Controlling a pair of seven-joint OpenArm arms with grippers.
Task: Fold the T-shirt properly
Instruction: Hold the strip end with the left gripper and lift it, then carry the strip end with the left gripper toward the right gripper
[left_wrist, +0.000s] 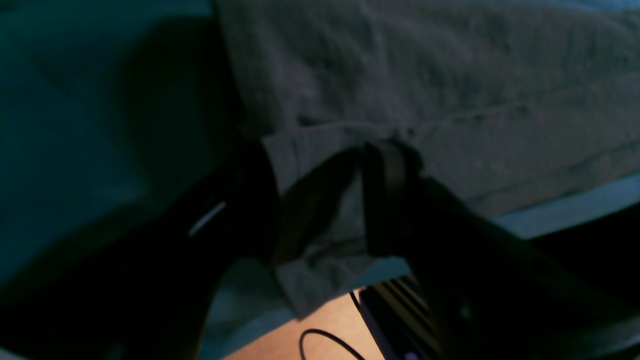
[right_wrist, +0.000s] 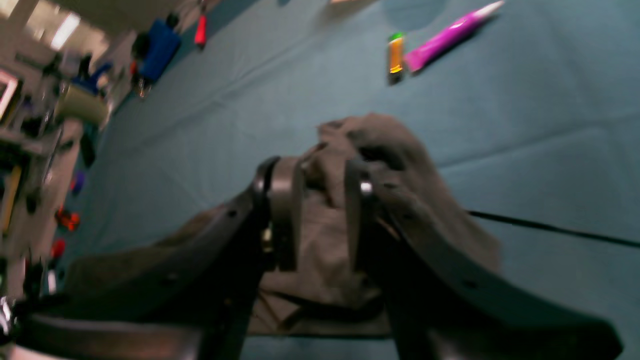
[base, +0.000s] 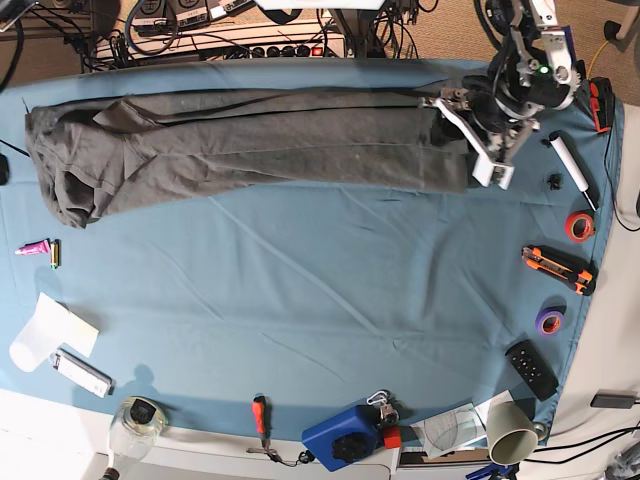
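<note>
The dark charcoal T-shirt (base: 250, 140) lies stretched in a long band along the far edge of the teal table cloth (base: 320, 300). My left gripper (base: 482, 150) is at the shirt's right end. In the left wrist view the left gripper (left_wrist: 362, 150) is part open above a fold of the shirt's edge (left_wrist: 450, 90) near the table edge. In the right wrist view my right gripper (right_wrist: 320, 172) is part open above a bunched lump of the shirt (right_wrist: 325, 230), which lies on the cloth. The right arm does not show in the base view.
A pink tube (right_wrist: 450, 35) and a lighter (right_wrist: 395, 55) lie beyond the right gripper. A black cable (right_wrist: 550, 227) crosses the cloth. At the right edge lie a white marker (base: 570, 165), orange tape (base: 578, 226), a utility knife (base: 558, 268) and a remote (base: 530, 368).
</note>
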